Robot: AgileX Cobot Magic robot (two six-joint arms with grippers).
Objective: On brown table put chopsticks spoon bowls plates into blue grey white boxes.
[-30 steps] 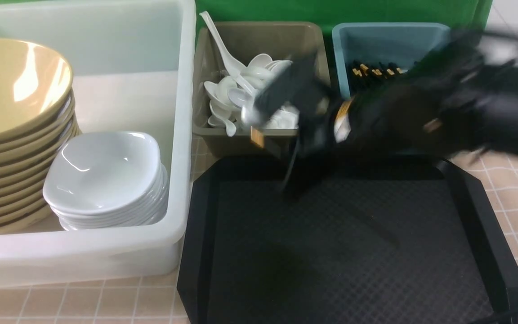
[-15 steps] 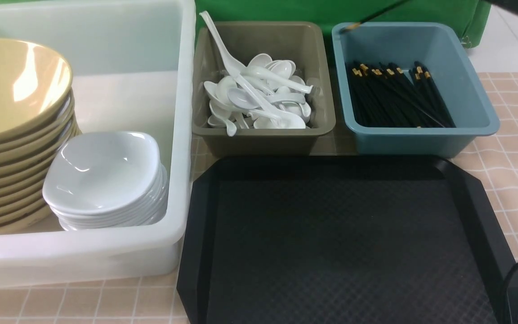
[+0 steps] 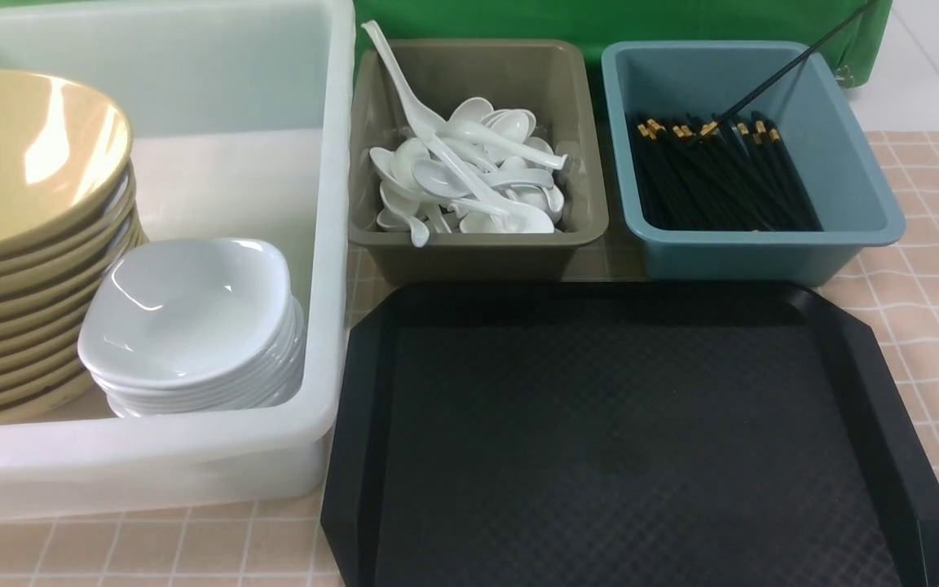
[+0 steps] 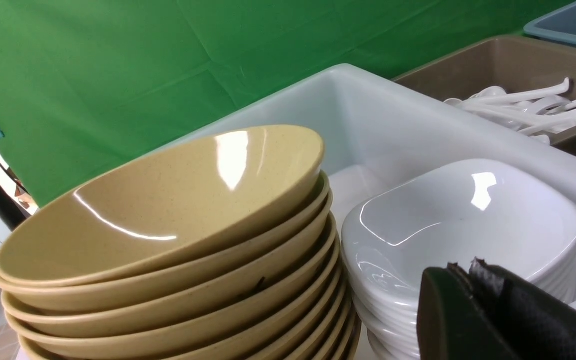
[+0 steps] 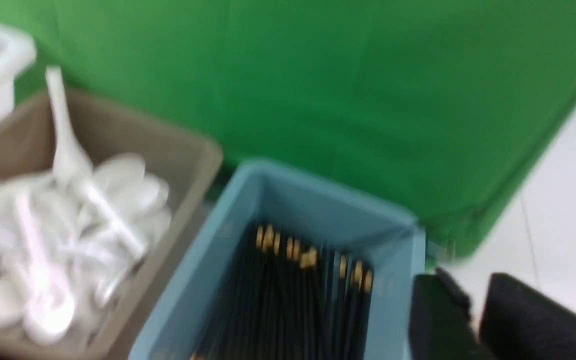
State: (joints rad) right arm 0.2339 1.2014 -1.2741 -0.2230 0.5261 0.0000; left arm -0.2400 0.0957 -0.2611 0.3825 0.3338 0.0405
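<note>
Chopstick drop-off, I judge: 1 thin black gold-banded chopstick (image 3: 787, 72) slants into the teal-blue plastic box (image 3: 763, 253), tip on the pile (image 3: 722, 187) inside. Right gripper (image 5: 473, 285) has moved away from above that box; blur hides its jaw gap and any hold. Left gripper (image 4: 455, 267) is pinched closed, empty. Next, likely: leave the stick leaning.

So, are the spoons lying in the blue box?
No, the blue box holds the black chopsticks, while the white spoons lie piled in the grey box beside it.
</note>
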